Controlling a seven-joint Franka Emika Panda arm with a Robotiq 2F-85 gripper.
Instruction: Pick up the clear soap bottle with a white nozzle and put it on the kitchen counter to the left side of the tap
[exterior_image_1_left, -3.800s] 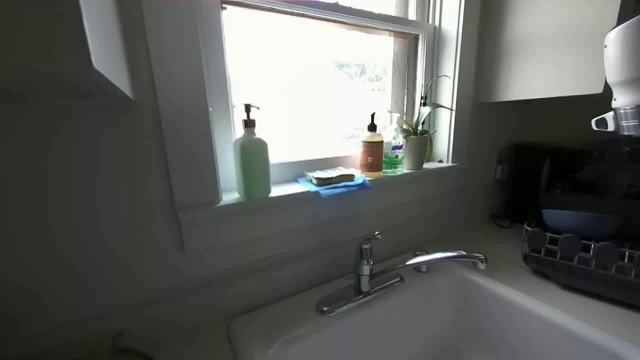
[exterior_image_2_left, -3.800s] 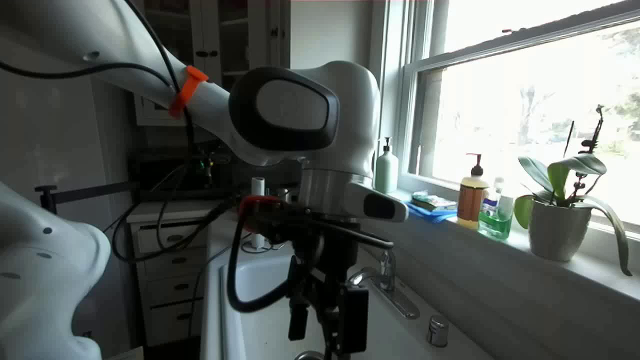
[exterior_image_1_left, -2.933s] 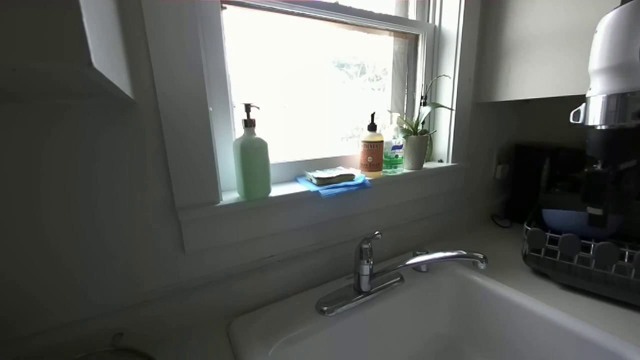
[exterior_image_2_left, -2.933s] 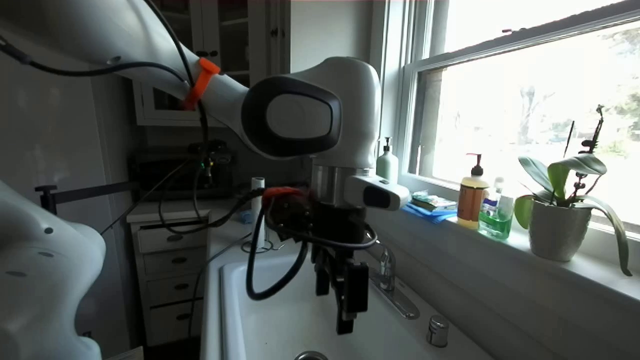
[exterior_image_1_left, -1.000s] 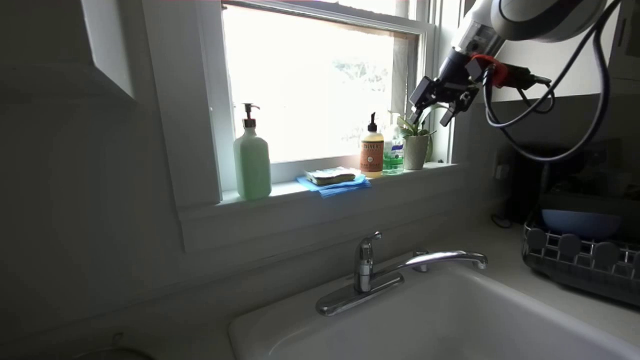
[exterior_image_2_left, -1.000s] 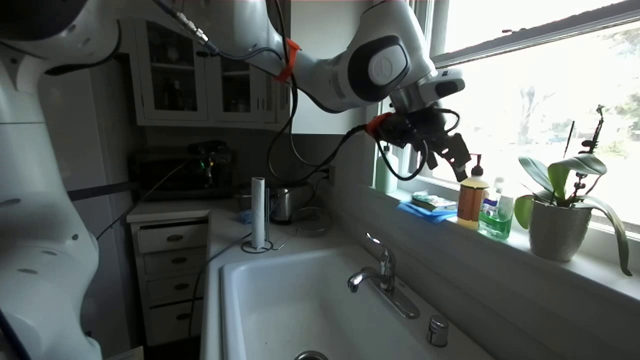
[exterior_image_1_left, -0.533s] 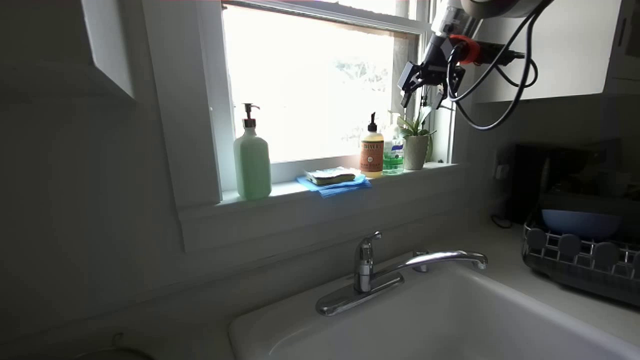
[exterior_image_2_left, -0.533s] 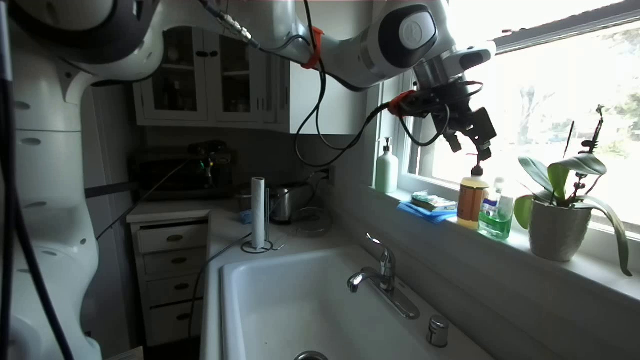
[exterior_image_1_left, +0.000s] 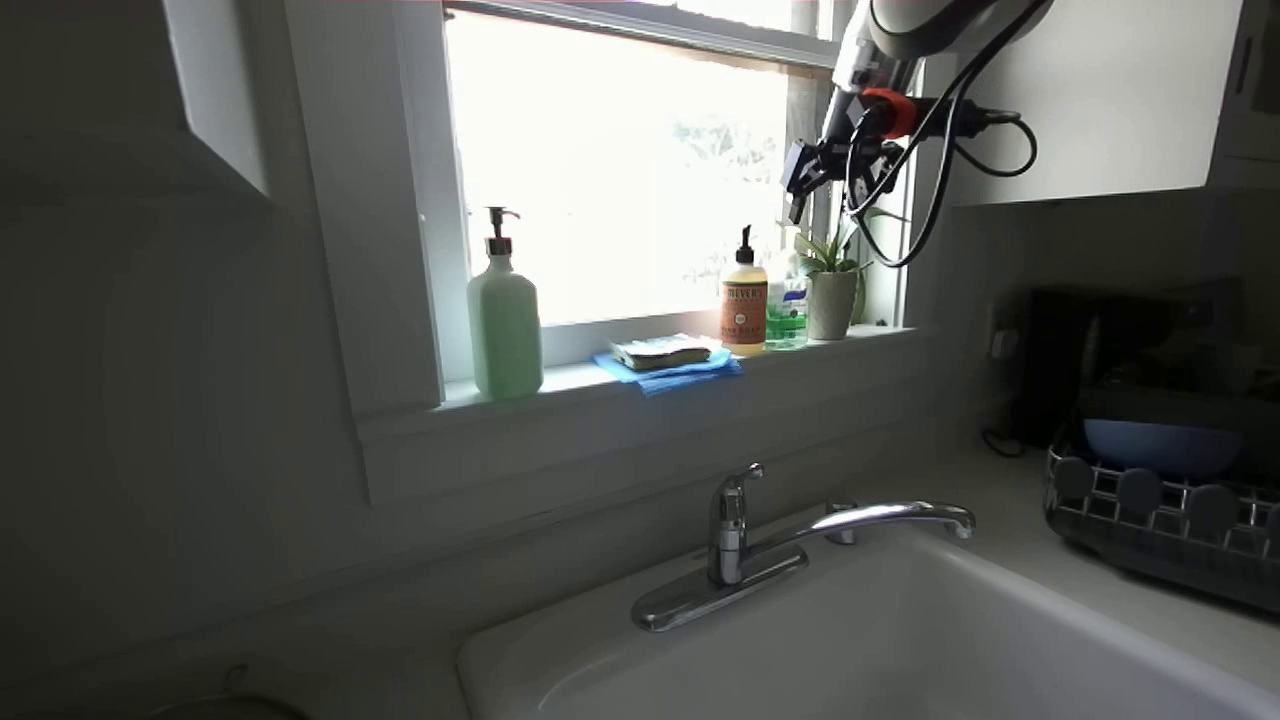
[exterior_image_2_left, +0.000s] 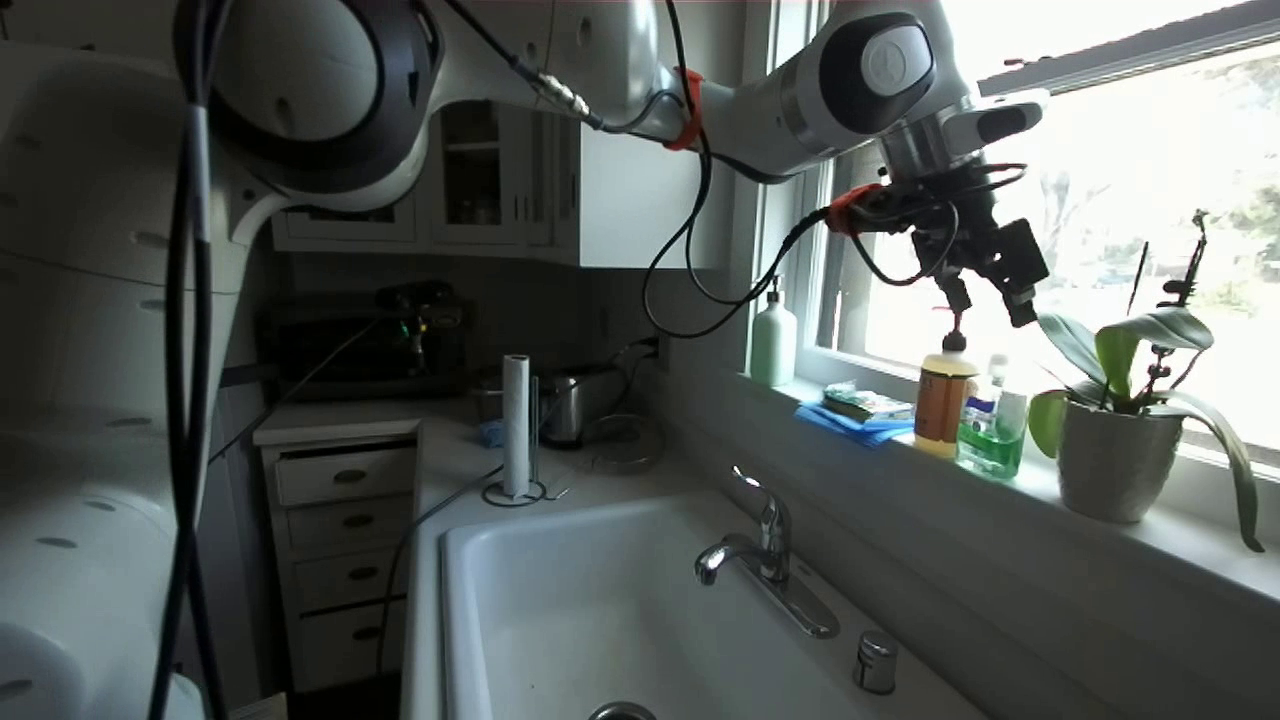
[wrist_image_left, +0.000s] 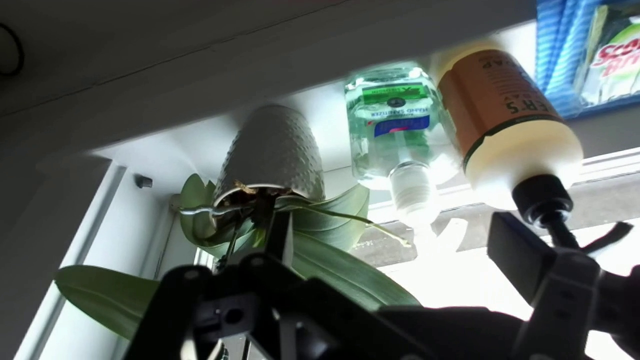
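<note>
Clear soap btl. (wrist_image_left: 390, 145), w/ green liquid & white nozzle, stands upright on the sill (exterior_image_1_left: 572, 378), amber btl. (wrist_image_left: 492, 100) just beside it, potted plant (wrist_image_left: 275, 150) on its other side. Pincer (exterior_image_2_left: 990, 308) hangs tilted above it, its 2 fingers (wrist_image_left: 522, 260) spread wide; a gap shows btwn fingertips & nozzle in an exterior view. In wrist view the nozzle, partly washed out by glare, shows btwn the 2 fingers; 1 finger overlaps the plant's leaves, the other is near the amber btl.'s black pump.

Also on sill: blue cloth (exterior_image_1_left: 690, 378) w/ sponge pack (exterior_image_1_left: 660, 352) on top, near amber btl.; tall pale-green btl. (exterior_image_1_left: 505, 335) w/ dark pump, well apart from the soap btl.

Chrome tap (exterior_image_1_left: 731, 550) is below the sill, on back rim of white sink (exterior_image_2_left: 560, 570), spout out over the basin. On the grey-white counter (exterior_image_1_left: 1010, 500): dark dish rack (exterior_image_1_left: 1150, 550), blue bowl (exterior_image_1_left: 1160, 447) showing above its front; also, in an exterior view, white paper roll (exterior_image_2_left: 516, 425), upright.
</note>
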